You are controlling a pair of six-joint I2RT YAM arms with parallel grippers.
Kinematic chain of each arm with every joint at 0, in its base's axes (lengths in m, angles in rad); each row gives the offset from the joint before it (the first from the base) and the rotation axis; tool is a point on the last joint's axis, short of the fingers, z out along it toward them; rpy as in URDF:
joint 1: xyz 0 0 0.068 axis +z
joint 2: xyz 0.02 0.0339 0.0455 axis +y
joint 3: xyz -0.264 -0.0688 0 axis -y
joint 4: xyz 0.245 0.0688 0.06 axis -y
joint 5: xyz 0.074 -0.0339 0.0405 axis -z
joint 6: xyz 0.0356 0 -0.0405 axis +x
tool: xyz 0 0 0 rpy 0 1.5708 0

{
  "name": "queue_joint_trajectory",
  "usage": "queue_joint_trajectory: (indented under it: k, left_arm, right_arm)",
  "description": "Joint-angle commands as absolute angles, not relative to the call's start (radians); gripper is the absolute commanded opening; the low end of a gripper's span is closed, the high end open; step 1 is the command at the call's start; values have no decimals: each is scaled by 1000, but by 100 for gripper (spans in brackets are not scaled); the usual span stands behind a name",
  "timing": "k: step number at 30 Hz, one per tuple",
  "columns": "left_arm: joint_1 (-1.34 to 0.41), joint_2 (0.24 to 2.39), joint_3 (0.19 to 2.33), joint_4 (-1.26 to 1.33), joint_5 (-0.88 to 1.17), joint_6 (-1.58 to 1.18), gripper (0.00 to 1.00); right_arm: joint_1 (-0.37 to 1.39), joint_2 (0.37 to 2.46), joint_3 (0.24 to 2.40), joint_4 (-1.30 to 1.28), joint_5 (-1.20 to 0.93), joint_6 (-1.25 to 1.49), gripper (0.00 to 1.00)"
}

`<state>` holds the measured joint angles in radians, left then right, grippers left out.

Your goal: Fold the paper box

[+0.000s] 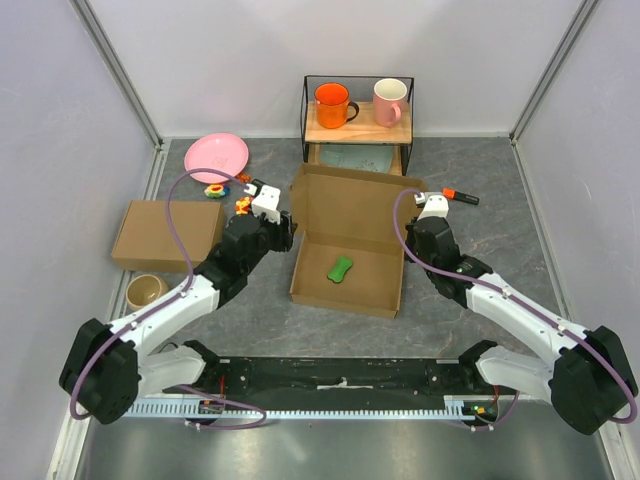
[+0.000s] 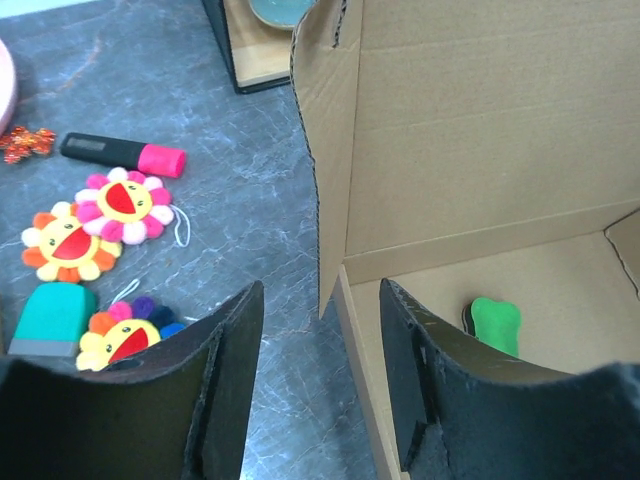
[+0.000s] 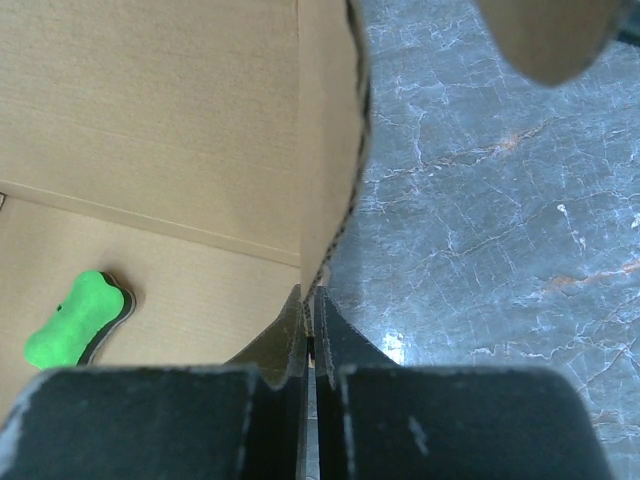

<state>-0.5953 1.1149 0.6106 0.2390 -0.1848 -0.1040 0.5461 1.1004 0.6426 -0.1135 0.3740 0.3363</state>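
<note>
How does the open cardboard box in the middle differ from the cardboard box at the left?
The paper box stands open, lid raised, a green object inside; the left box is closed. The paper box looks somewhat larger. Both are plain brown cardboard.

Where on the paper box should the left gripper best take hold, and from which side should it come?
The left side flap of the paper box. It is a thin sheet standing upright, so the open left gripper would likely do best coming from its near edge, one finger on each face.
</note>
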Motion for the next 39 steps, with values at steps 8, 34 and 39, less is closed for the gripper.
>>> queue_joint_trajectory:
  k: [8,34,39]
  left_arm:
    - [-468,1265,736,259,144,-100,57]
    - [-465,1361,799,239,235,-107,5]
    - [-503,1321,703,319,144,-212,2]
  right_arm:
    - [551,1075,641,-77,364,333,0]
    - [589,1101,689,-109,402,345,0]
    - [607,1115,726,-149,422,408,0]
